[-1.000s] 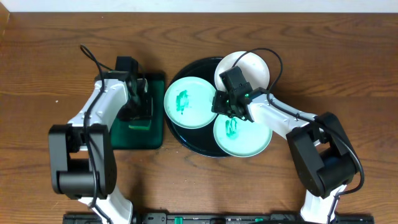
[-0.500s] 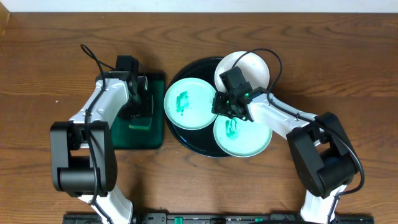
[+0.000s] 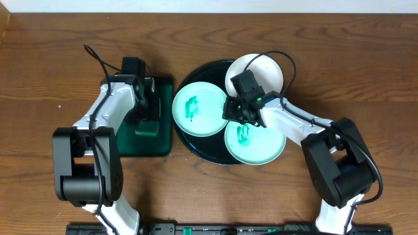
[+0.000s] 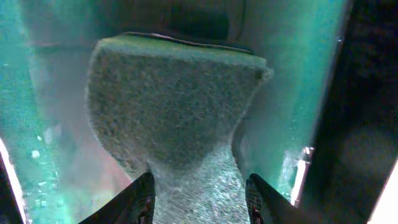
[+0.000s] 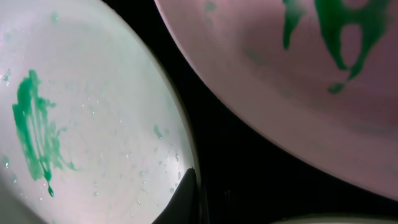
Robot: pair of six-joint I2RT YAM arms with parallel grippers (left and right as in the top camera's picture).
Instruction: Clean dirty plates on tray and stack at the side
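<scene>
Holds the green sponge (image 4: 174, 106) in the left jaws, set about halfway and pinching its near end narrow, low over the dark green tray (image 3: 140, 149). Shows the right jaws shut on the rim of the left mint plate, tip down in the gap between the two mint plates. Finds all three plates on the black tray (image 3: 196, 149): left mint plate and lower mint plate (image 3: 256, 142) each smeared green, white plate (image 3: 260, 70) at the far rim, apparently unsmeared. Sees no stack yet on the bare surface (image 3: 339, 59). Turns on one relation: places the smeared left mint plate directly right of the sponge, just across the two trays' adjoining edges, so nearer the left arm. Probably calls for a short lift and sideways carry of the sponge, with the right jaws steadying the rim.
</scene>
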